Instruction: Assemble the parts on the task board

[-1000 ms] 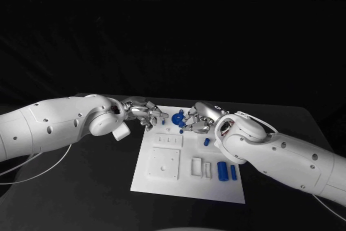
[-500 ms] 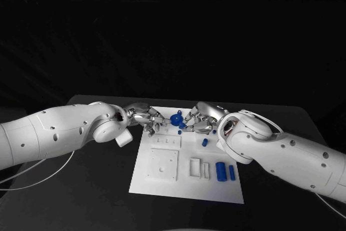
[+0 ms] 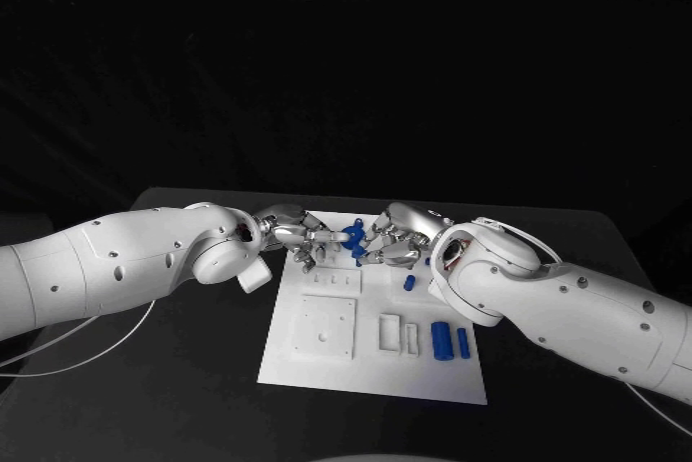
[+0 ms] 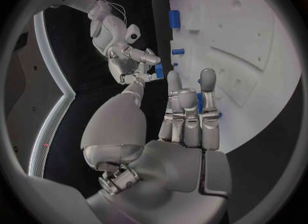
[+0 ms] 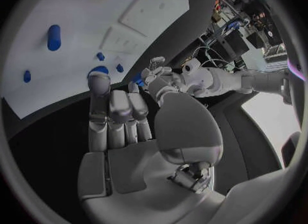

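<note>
A small blue part hangs above the far end of the white task board, caught between the two robot hands. The left robot hand lies to its left, the right robot hand to its right, both fingertip-close, so neither is clearly nearer. In the left wrist view the right robot hand pinches a blue piece at its fingertips while the left's fingers are unevenly bent; whether the left also touches the part I cannot tell. Its long axis is too small to read. Two blue cylinders lie lengthwise on the board's near right, close together.
</note>
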